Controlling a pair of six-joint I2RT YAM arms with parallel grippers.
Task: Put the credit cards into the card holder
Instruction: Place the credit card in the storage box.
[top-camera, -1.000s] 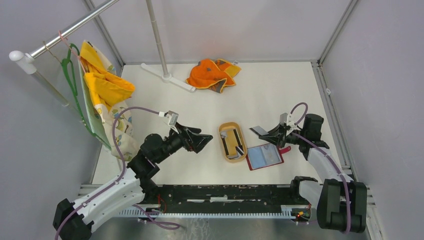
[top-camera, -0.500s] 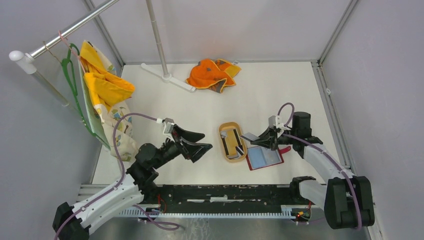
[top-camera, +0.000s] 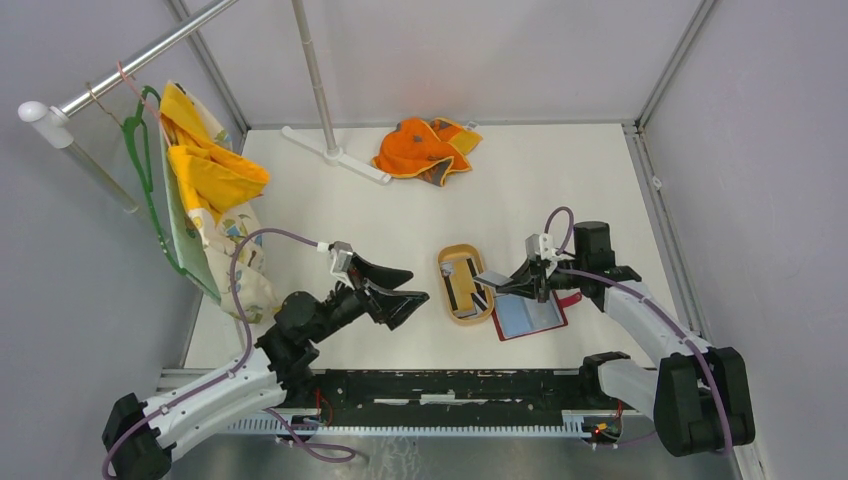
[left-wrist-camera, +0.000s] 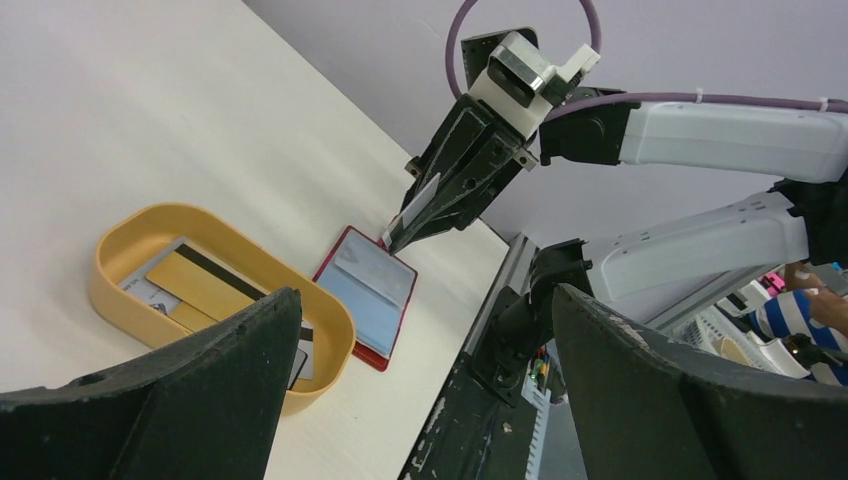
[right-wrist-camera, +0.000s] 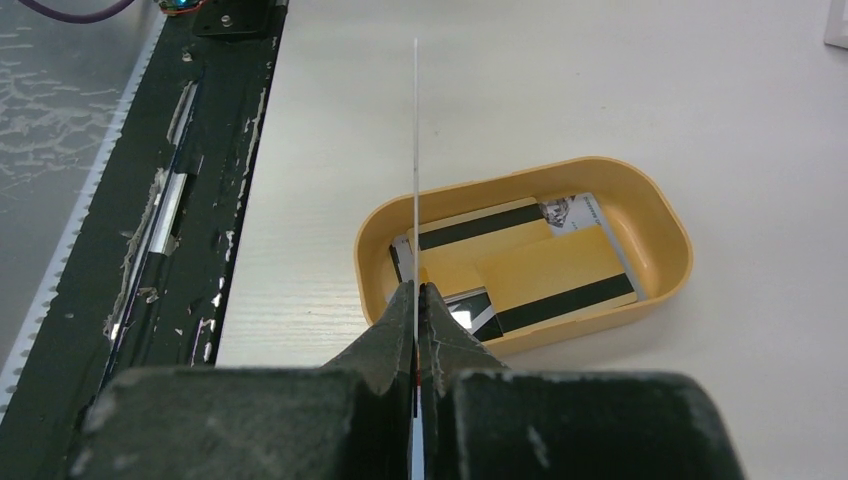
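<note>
While your right gripper (top-camera: 512, 284) is pinched shut on one thin grey rectangular credit card (top-camera: 492, 278), take the tan oval tray with the raised rim (top-camera: 466, 320) as your mark. The card is held tilted and clear of the table, at the tray's right rim, with its free end pointing toward the tray.

The small red leather-like folding card holder (top-camera: 530, 316) lies open and flat just right of the tray, level with its near end, pale blue-grey lining up; its left edge runs close along the tray's right wall, with only a thin strip of white table (top-camera: 560, 180) between them. The right gripper's tips hang over the holder's corner nearest the tray; they do not touch it.

Inside the tray lie the other cards (right-wrist-camera: 520, 265), tan and grey with dark stripes; they overlap and sit below the rim.

Your left gripper (top-camera: 412, 285) has its fingers spread wide and holds nothing; it stands left of the tray with bare table between them.

Beyond the tray's far end the table is open up to a crumpled orange cloth (top-camera: 425, 148); on your side of the tray, a short band of table ends at the black rail (top-camera: 450, 388) along the edge.
</note>
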